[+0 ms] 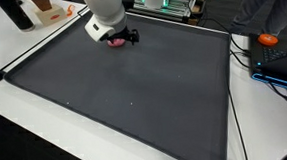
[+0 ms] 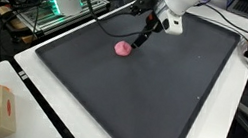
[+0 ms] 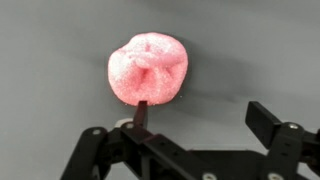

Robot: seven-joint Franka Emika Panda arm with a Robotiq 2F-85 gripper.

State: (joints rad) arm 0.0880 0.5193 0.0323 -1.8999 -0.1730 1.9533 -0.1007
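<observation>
Pink and crumpled, a soft ball (image 3: 148, 68) lies on the dark mat (image 2: 149, 104) near one edge, the gripper (image 3: 200, 110) wide open just beside it; an off-centre finger could nudge it away.

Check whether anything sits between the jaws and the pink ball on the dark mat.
Nothing visible does. In the wrist view the pink ball lies just beyond the open jaws, with only the dark mat around it. Both exterior views show nothing else beside the ball.
</observation>
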